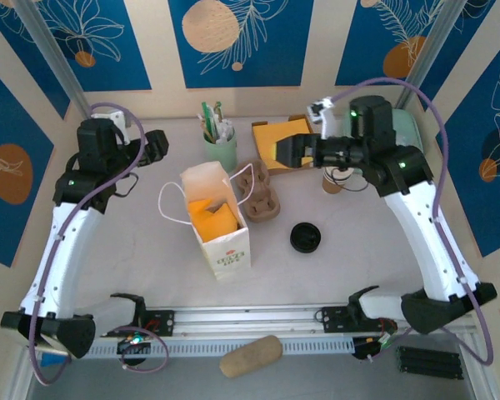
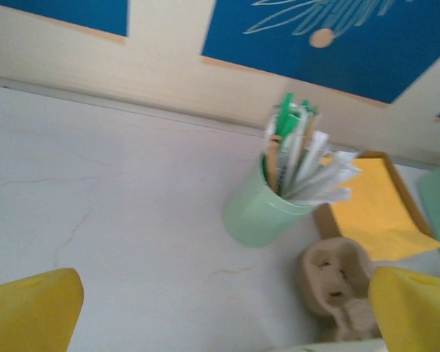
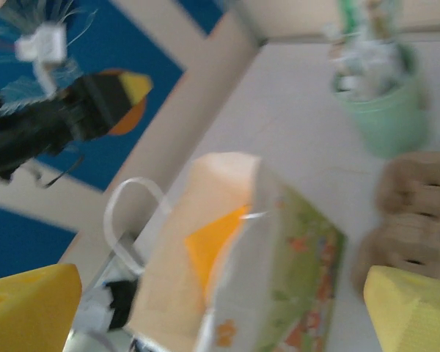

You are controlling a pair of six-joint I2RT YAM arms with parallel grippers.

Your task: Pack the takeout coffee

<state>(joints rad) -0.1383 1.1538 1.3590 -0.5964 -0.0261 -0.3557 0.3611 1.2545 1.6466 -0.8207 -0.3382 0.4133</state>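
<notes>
The left gripper [image 1: 157, 147] is seen spread at upper left; the right gripper [image 1: 277, 152] is spread at upper centre, above the carrier [image 1: 260, 193].

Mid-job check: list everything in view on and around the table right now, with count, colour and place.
paper bag: one, white, table centre, open, something orange inside
cup of straws: one, mint green, behind the bag
cup carrier: one, brown cardboard, right of the bag
black lid: one, round, in front of the carrier; cannot tell from above whether a cup is under it
yellow sheets: a stack, in a wooden tray at the back
paper cups: tan, count unclear, under the right arm
tan roll: one, near edge
left gripper: open, back left
right gripper: open, by the tray
</notes>
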